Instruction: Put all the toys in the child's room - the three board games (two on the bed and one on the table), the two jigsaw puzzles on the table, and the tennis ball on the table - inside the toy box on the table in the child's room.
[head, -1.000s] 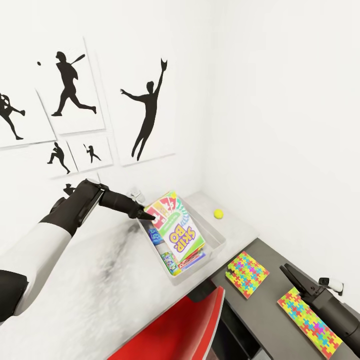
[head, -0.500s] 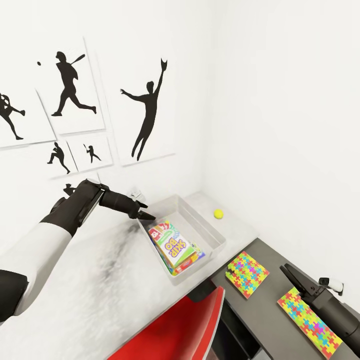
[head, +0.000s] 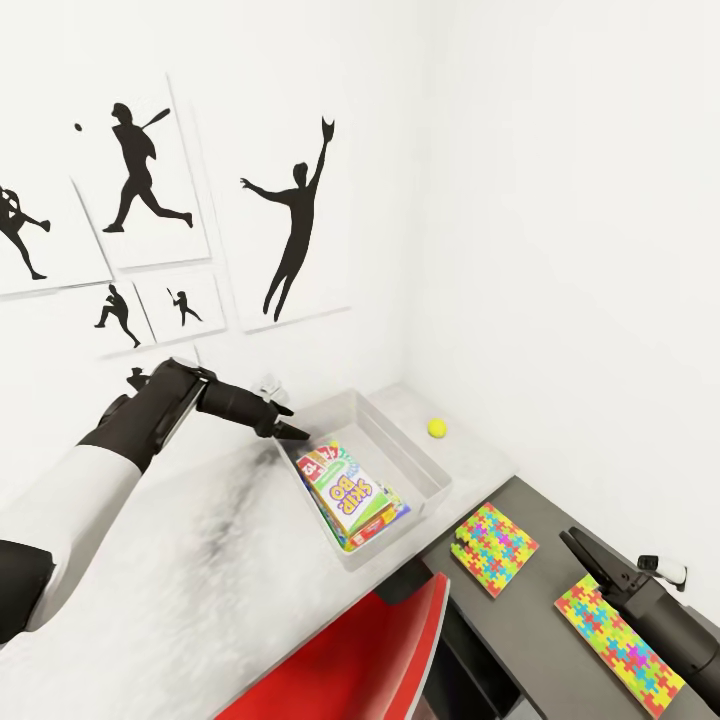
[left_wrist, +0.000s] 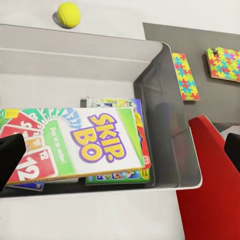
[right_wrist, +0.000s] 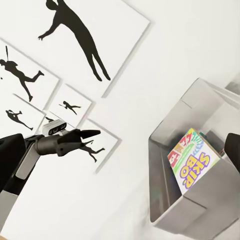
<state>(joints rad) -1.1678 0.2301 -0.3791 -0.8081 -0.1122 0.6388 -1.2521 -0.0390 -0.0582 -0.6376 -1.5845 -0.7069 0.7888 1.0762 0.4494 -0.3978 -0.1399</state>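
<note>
Dropped flat since a second ago: Skip-Bo board game (head: 348, 487), then tilted at the left pincer (head: 292, 429), now atop the stack inside the toy box (head: 432, 482), just beneath those spread, empty fingers. Games step seemingly done. Still out on the counter (head: 180, 560): tennis ball (head: 437, 428) beyond the box, two jigsaw puzzles (head: 494, 548) near the right pincer (head: 585, 553), jaw state unclear. Next, probably: reach, pinch the ball or a puzzle edge, carry over the rim.
</note>
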